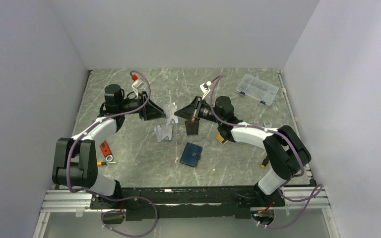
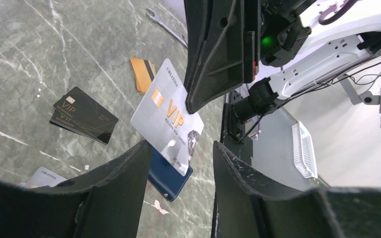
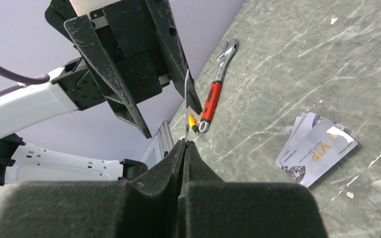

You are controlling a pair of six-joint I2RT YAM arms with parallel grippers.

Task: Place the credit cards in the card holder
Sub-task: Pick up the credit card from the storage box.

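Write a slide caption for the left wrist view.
Right jaws pinch a silver card between the open left jaws; blue wallet lies beyond.

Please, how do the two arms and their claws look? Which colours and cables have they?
The left arm and right arm have white shells between black joints, with a thin purple cable looping along each. The left claw and right claw are black, with two wedge-shaped scuffed fingers.

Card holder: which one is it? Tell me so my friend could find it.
Look down on the grey marble table, at its middle. Closer to the near edge than the pile of silver cards and the black cards lies the card holder. It is the only dark blue thing, shut like a tiny book.
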